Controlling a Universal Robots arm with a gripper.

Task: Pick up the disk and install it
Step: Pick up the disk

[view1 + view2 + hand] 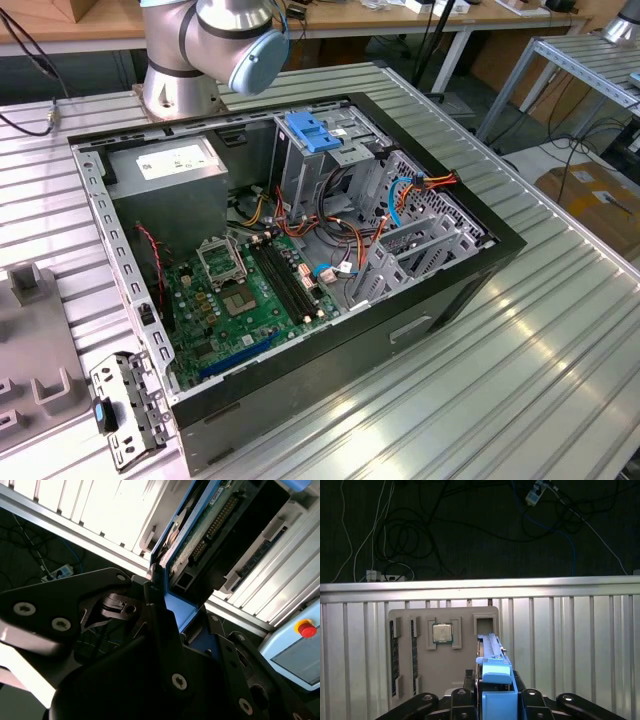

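Clamping disk (200,535) edgewise, gripper (170,622) closed on it; disk's far end cut off in second wrist view.

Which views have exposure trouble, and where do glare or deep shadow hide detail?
Second wrist view: the gripper is near-black shadow, the table behind the disk blows out white. First wrist view: the floor beyond the table is dark. Exterior view: even light, mild sheen on the table.

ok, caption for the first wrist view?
Claw shut on the blue-railed disk, by the grey tray holding a processor.
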